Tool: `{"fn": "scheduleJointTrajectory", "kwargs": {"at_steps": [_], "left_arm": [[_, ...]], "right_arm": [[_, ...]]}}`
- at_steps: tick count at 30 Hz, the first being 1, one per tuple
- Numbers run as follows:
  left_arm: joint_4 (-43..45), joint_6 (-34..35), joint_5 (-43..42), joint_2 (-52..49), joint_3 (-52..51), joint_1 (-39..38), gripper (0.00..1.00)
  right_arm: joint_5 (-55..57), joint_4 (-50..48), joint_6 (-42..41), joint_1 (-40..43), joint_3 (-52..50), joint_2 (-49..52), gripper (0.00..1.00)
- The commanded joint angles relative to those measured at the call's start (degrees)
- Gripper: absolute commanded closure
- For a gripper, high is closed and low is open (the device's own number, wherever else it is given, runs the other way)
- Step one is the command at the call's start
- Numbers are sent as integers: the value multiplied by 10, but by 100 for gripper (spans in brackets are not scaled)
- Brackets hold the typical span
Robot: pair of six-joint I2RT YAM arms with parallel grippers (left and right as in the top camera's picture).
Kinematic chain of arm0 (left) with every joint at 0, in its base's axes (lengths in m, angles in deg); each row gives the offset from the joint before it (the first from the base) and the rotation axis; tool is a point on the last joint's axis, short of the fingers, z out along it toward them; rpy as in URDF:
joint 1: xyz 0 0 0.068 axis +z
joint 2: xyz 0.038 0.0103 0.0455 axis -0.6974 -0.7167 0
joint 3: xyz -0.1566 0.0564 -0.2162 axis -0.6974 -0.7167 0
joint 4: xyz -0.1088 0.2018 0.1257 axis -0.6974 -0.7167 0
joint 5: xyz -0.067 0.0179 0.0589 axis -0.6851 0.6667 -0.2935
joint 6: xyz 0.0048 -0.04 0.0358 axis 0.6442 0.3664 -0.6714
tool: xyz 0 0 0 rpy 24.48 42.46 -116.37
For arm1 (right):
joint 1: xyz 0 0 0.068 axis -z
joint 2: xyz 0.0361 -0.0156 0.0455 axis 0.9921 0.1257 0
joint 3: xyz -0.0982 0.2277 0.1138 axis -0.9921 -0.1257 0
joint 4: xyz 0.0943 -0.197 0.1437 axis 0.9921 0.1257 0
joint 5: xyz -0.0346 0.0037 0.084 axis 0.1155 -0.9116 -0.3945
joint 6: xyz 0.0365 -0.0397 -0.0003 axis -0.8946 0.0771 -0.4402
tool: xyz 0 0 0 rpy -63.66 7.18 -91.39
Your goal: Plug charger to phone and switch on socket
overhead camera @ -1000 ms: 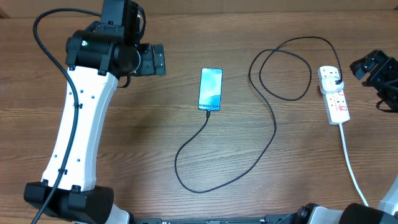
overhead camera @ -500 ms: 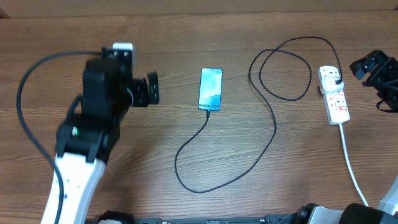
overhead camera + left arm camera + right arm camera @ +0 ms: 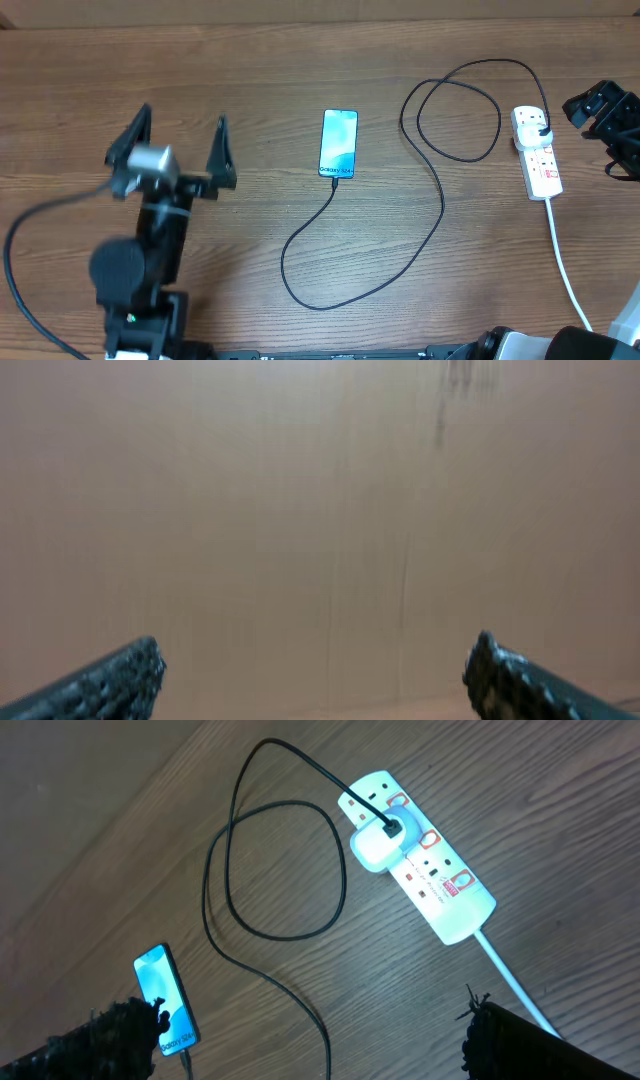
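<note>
Well, my left gripper (image 3: 180, 140) hangs over the table (image 3: 250, 60) with its jaws spread wide and nothing between them; its wrist view shows only a blurred tan surface beyond the fingertips (image 3: 115, 680). The phone (image 3: 339, 143) lies flat off to that gripper's right, well apart, screen lit. My right gripper (image 3: 310, 1050) is likewise wide open and empty, hovering near the socket (image 3: 420, 860) without touching it. The charger (image 3: 270, 870) has its plug seated in the socket's middle outlet, loops across the wood, and its tip meets the phone's near edge.
</note>
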Motion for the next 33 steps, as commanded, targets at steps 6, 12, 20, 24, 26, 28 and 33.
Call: {"fn": "scheduleJointTrajectory", "kwargs": {"at_steps": [6, 12, 20, 24, 26, 28, 33], "left_arm": [[106, -14, -27, 132, -148, 38, 0], [87, 6, -29, 194, -197, 61, 0], [80, 26, -23, 292, -286, 77, 1], [35, 43, 2, 339, -312, 78, 0], [7, 48, 5, 352, -313, 79, 0], [-15, 49, 9, 357, -313, 81, 0], [-107, 89, 48, 369, -313, 81, 0]], "right_arm": [[4, -2, 0, 0, 9, 0, 0], [4, -2, 0, 0, 9, 0, 0], [4, -2, 0, 0, 9, 0, 0], [4, -2, 0, 0, 9, 0, 0], [4, -2, 0, 0, 9, 0, 0], [4, -2, 0, 0, 9, 0, 0], [4, -2, 0, 0, 9, 0, 0]]}}
